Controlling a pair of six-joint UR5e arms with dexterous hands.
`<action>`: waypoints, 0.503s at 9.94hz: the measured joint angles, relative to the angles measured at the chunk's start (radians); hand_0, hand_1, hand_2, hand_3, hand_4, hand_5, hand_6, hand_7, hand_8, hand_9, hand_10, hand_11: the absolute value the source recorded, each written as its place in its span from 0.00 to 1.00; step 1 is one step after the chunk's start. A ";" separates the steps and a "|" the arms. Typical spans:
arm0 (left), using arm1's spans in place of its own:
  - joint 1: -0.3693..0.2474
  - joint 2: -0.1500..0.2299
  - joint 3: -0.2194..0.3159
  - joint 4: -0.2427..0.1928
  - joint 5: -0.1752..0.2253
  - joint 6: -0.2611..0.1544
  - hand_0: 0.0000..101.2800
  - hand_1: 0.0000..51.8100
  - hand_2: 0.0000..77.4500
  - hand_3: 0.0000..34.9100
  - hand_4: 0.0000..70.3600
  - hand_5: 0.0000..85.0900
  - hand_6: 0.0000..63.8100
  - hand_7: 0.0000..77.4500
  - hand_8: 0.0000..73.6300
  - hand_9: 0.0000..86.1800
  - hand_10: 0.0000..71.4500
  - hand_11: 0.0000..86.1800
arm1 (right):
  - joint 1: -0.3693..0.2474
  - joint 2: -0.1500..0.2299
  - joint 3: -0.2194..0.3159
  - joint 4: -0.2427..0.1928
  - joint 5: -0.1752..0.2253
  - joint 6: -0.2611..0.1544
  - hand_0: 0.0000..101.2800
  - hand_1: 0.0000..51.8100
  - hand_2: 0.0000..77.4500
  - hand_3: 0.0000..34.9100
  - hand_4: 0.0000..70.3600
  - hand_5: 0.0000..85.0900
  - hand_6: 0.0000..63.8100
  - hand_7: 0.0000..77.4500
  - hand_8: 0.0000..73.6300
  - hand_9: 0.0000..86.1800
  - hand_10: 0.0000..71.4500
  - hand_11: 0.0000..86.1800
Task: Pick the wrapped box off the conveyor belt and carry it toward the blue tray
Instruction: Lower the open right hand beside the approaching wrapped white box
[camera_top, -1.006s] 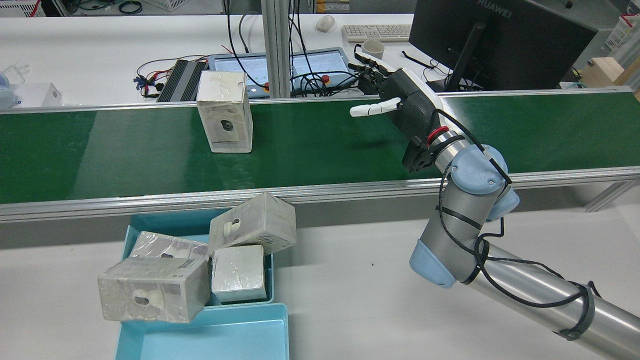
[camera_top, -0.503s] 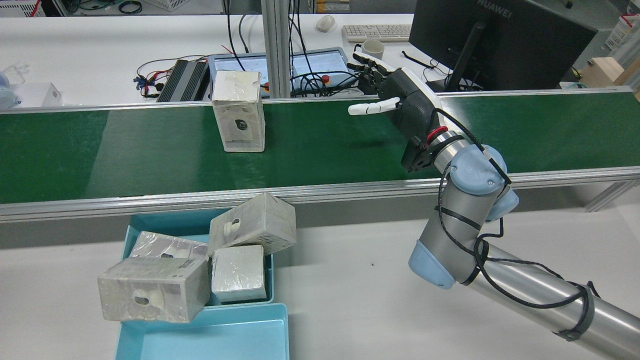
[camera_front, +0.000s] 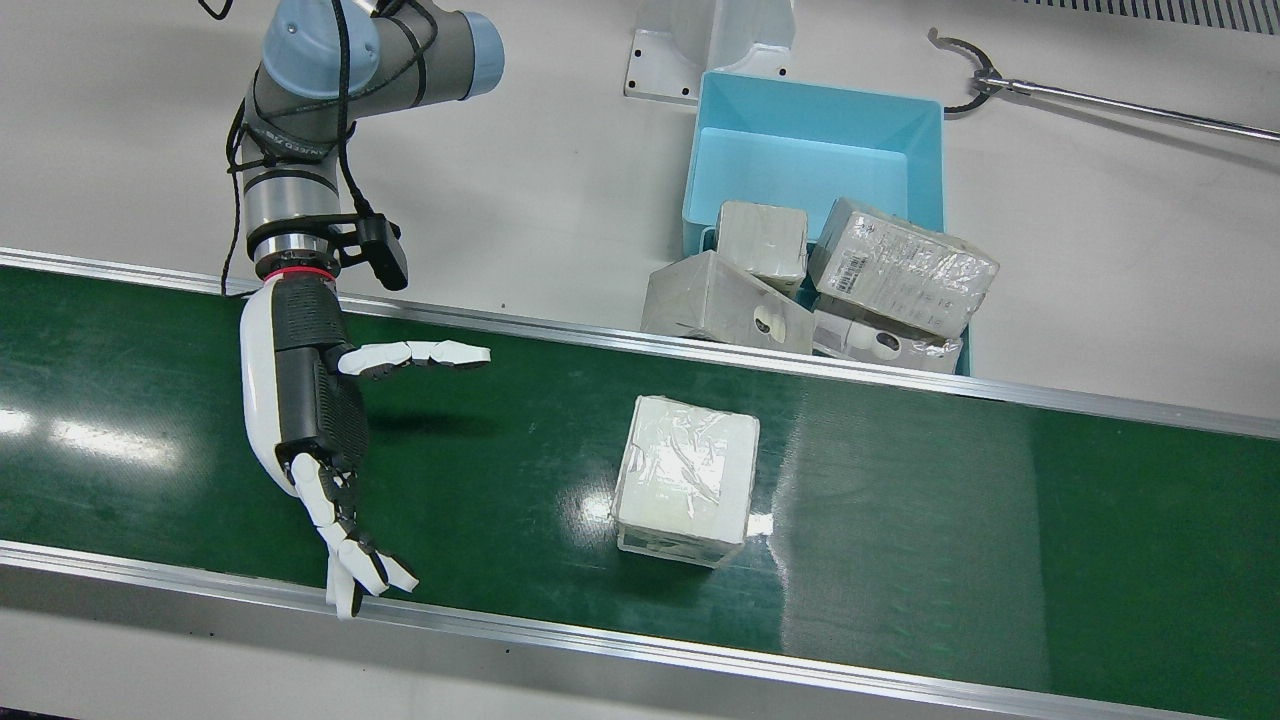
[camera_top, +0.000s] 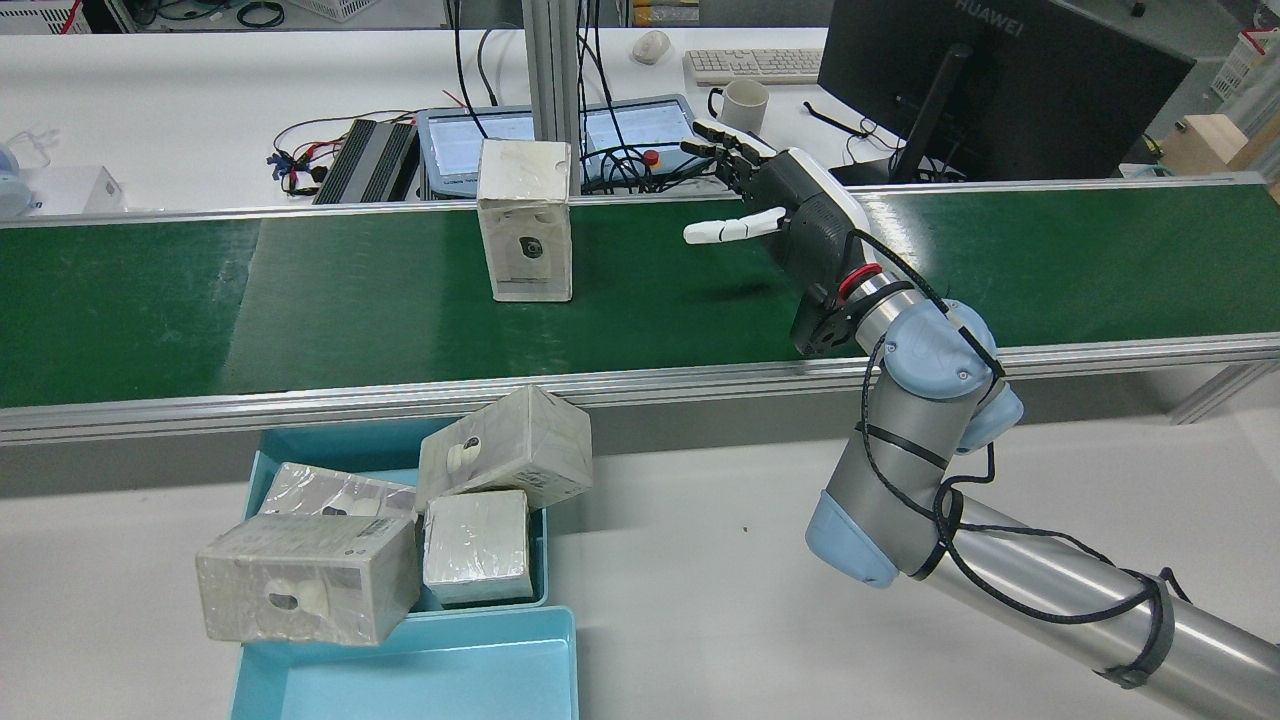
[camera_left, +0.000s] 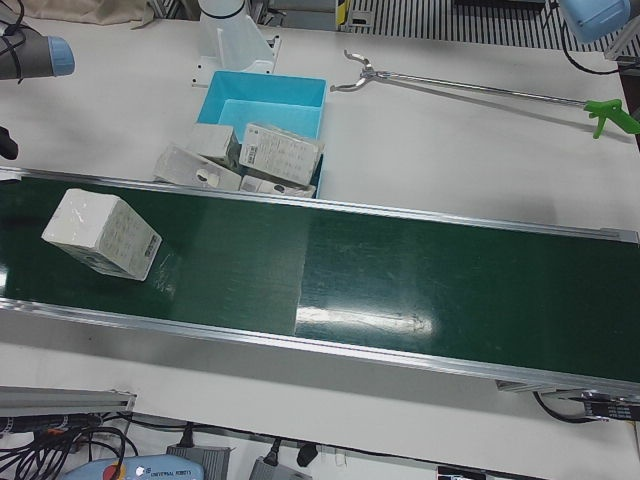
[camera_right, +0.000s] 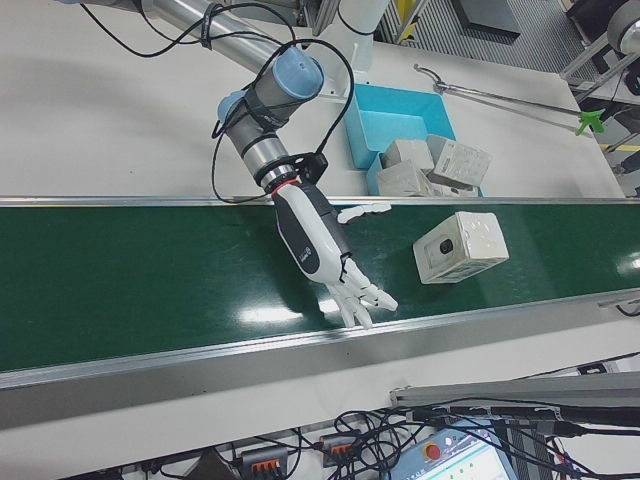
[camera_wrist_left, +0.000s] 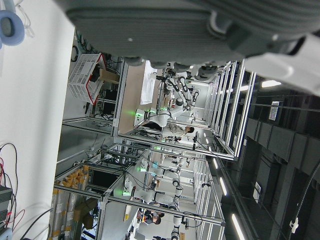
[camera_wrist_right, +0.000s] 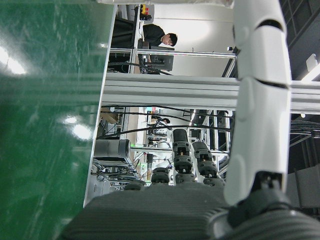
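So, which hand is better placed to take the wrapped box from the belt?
The right hand. It hangs open over the conveyor belt, beside the wrapped box and apart from it. The left hand does not appear over the belt in any table view.

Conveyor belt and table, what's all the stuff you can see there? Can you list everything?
Conveyor belt: one, dark green with silver rails, running across the station.
Wrapped box: one, whitish, standing on the belt, untouched.
Blue tray: light blue, on the white table beside the belt; the rear view shows a second tray section.
Other wrapped boxes: four, whitish grey, piled at the tray's belt end.
Reach-grabber tool: one, silver rod with green handle, lying on the table.
Monitor, keyboard, mug: one each, on the far desk.
Right hand: white and black, open, above the belt, apart from the box.
Left hand: seen only at the edge of its own camera.
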 joint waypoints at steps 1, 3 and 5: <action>0.000 0.000 0.000 0.000 0.000 0.000 0.00 0.00 0.01 0.00 0.00 0.01 0.01 0.01 0.01 0.00 0.01 0.01 | -0.003 0.000 -0.001 0.000 0.000 0.000 0.46 0.28 0.16 0.00 0.13 0.13 0.09 0.23 0.04 0.04 0.00 0.01; 0.000 0.000 0.000 0.000 0.000 0.000 0.00 0.00 0.01 0.00 0.00 0.01 0.01 0.01 0.01 0.01 0.00 0.01 | -0.005 0.000 -0.002 0.000 0.000 0.001 0.46 0.28 0.16 0.00 0.13 0.13 0.09 0.23 0.04 0.04 0.00 0.01; 0.000 0.000 0.000 0.000 0.000 0.000 0.00 0.00 0.01 0.00 0.00 0.01 0.01 0.01 0.01 0.00 0.00 0.01 | -0.005 -0.001 -0.002 0.000 0.000 0.001 0.46 0.28 0.16 0.00 0.12 0.13 0.08 0.22 0.04 0.04 0.00 0.01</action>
